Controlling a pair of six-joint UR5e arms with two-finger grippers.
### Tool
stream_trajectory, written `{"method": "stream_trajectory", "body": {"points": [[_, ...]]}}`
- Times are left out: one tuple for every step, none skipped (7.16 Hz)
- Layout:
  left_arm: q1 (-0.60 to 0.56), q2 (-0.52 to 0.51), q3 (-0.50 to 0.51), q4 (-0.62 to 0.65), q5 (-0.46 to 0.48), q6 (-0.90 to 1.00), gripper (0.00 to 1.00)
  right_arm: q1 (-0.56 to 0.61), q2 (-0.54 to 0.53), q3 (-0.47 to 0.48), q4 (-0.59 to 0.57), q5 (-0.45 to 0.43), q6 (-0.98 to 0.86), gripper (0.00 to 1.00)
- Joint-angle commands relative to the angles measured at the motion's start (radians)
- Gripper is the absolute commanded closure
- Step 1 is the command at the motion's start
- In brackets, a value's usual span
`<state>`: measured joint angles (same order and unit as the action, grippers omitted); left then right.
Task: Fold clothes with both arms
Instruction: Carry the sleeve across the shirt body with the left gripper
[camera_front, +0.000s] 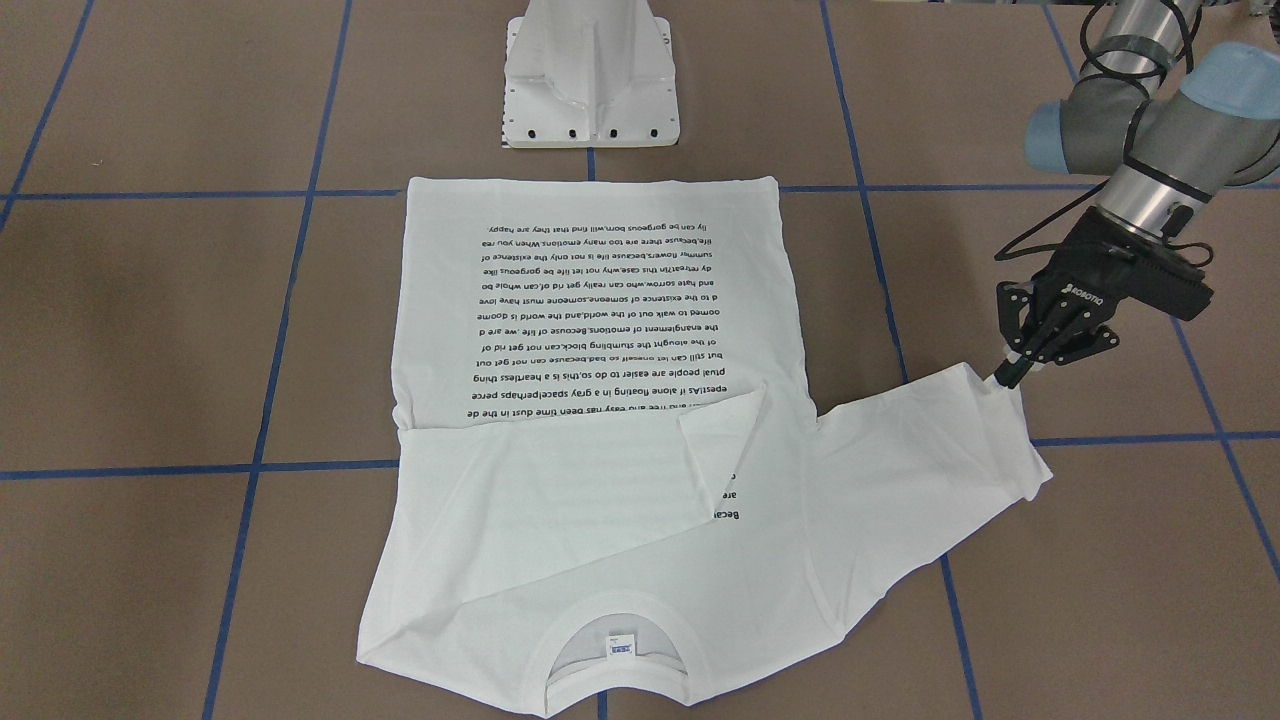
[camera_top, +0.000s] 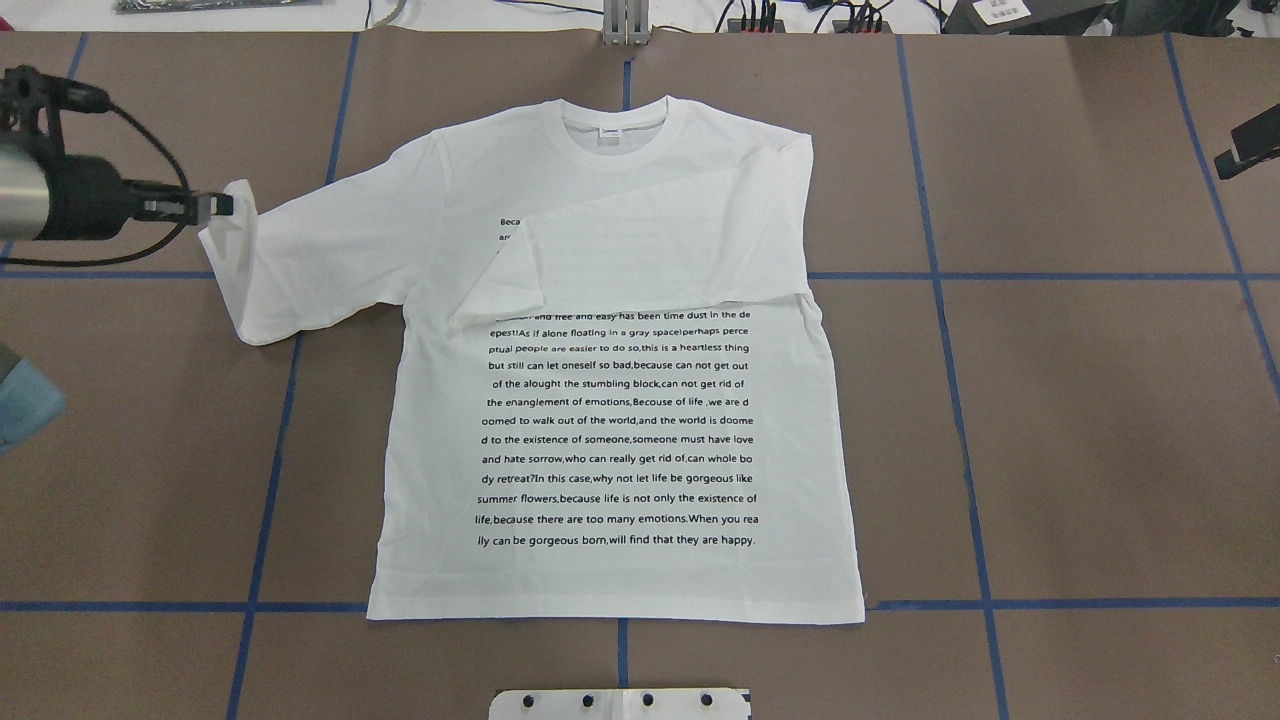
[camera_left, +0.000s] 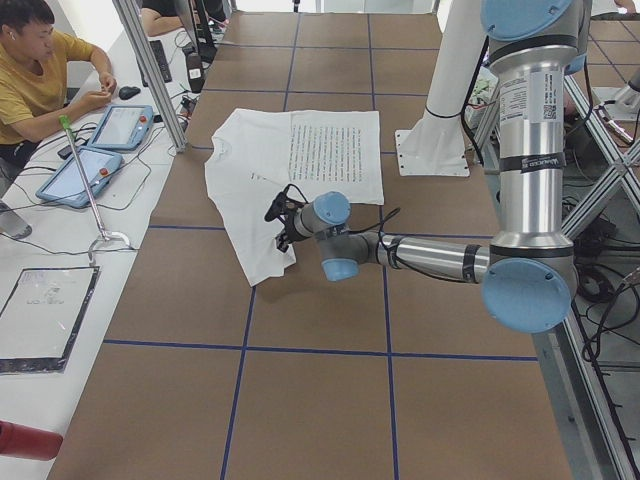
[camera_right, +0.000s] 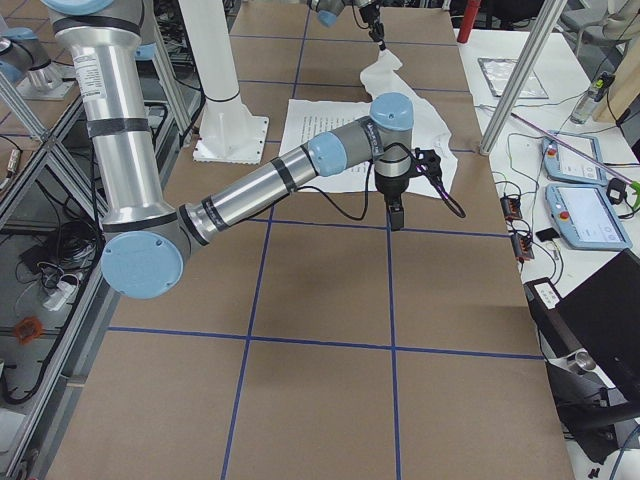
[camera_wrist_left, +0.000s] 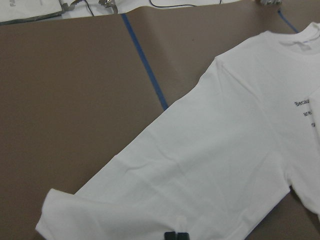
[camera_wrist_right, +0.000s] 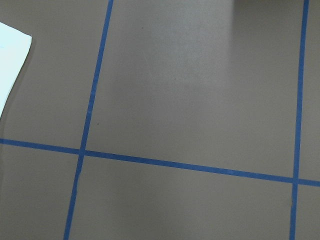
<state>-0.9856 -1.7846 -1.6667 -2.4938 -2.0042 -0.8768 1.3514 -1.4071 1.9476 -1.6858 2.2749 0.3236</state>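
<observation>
Lying flat mid-frame overhead: white T-shirt (camera_top: 620, 430), one sleeve folded across chest. Pinching other sleeve's cuff (camera_top: 235, 280) at upper left w/ left gripper (camera_top: 215, 206) — tips pressed together on cloth. Right gripper (camera_right: 397, 215) empty; can't tell if open. Thin, limp, light — take by cuff or hem edges.

Light is bright, even and diffuse, falling from above. Shadows are soft and thin, the clearest a faint grey rim along the folded sleeve of the T-shirt (camera_top: 620, 440) in the overhead view. The white cloth nears washout, and at 10 o'clock in the right wrist view it blows out bluish. On the table (camera_wrist_right: 200, 100) a darker band touches the edge at 1 o'clock. The left wrist view is slightly soft, the left gripper (camera_wrist_left: 176, 236) at 6 o'clock blurred. In the side views wide-angle stretch tilts each upright post (camera_left: 150, 70).
</observation>
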Motion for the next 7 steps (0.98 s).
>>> {"method": "stream_trajectory", "body": {"points": [[0.004, -0.294, -0.001, 0.308, -0.022, -0.138, 1.00, 0.000, 0.000, -0.001, 0.000, 0.000, 0.002, 0.00], [0.045, -0.390, 0.010, 0.370, -0.015, -0.237, 1.00, 0.000, 0.000, -0.001, 0.000, -0.002, 0.002, 0.00], [0.079, -0.453, 0.036, 0.374, -0.013, -0.311, 1.00, 0.000, -0.001, -0.003, 0.000, -0.002, 0.002, 0.00], [0.114, -0.538, 0.088, 0.374, 0.001, -0.385, 1.00, 0.000, -0.001, -0.003, 0.000, -0.002, 0.002, 0.00], [0.189, -0.608, 0.143, 0.374, 0.089, -0.425, 1.00, 0.000, -0.003, -0.003, 0.000, -0.002, 0.002, 0.00], [0.256, -0.628, 0.172, 0.360, 0.167, -0.426, 1.00, 0.000, -0.003, -0.003, 0.000, -0.002, 0.002, 0.00], [0.316, -0.630, 0.176, 0.360, 0.180, -0.423, 1.00, 0.000, -0.006, -0.004, 0.000, -0.003, 0.002, 0.00]]}}
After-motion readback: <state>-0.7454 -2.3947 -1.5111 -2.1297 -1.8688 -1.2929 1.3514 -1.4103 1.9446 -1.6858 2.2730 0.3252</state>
